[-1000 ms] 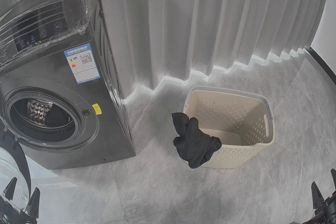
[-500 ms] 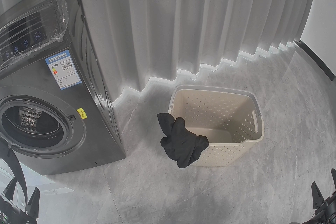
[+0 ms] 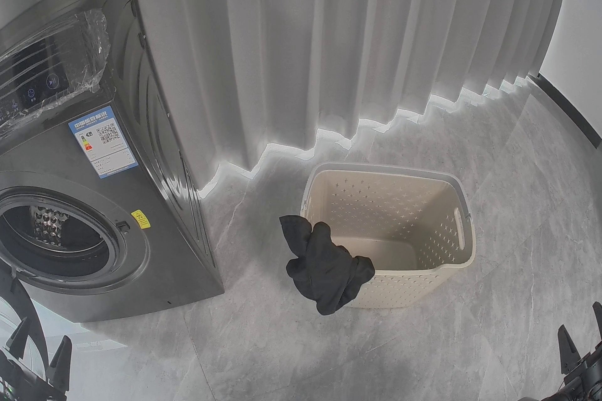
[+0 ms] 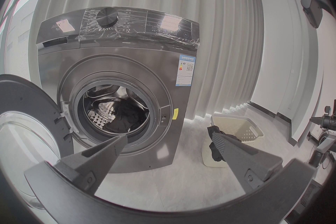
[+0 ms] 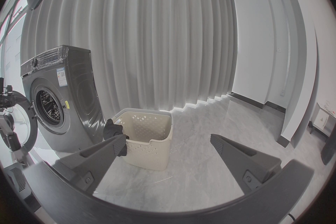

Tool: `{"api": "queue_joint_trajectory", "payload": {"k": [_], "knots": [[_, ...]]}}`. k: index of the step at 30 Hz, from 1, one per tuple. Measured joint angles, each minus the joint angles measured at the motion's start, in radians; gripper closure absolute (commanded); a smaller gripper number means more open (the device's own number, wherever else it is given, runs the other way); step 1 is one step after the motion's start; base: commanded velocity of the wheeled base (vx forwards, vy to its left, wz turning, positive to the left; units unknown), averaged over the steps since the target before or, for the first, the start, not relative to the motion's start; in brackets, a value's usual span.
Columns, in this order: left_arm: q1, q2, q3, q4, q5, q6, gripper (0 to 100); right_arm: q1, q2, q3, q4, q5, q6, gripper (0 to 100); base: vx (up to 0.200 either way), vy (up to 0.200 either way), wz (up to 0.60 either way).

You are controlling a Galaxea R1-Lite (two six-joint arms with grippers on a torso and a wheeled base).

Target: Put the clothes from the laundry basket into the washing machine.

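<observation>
A black garment [image 3: 326, 274] hangs over the basket [image 3: 407, 288] rim, near the open washer [image 3: 125, 183]. The left gripper [image 4: 168, 136] and right gripper [image 5: 167, 137] have their fingers spread wide, empty.

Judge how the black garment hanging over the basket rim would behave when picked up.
Likely floppy: the black garment hangs in crumpled folds over the basket rim, so it should sag from a pinch. Trailing folds might snag the rim and tug the basket, whose floor looks bare.

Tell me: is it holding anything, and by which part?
Nothing. Left end effector and right end effector are open and empty; the black garment hangs on the basket.
</observation>
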Motion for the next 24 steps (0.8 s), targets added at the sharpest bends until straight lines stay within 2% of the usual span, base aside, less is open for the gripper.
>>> {"api": "queue_joint_trajectory", "payload": {"k": [6,15,24], "knots": [[0.0,0.0,0.0,0.0,0.001,0.0,0,0.0,0.0,0.0,0.0,0.0,0.0,0,0.0,0.0,0.0],[-0.001,0.0,0.0,0.0,0.002,-0.012,0,-0.001,0.0,0.0,0.0,0.0,0.0,0,0.2,0.0,0.0],[0.0,0.0,0.0,0.0,0.001,-0.004,0,0.0,0.0,0.0,0.0,0.0,0.001,0,0.0,0.0,0.0]]}}
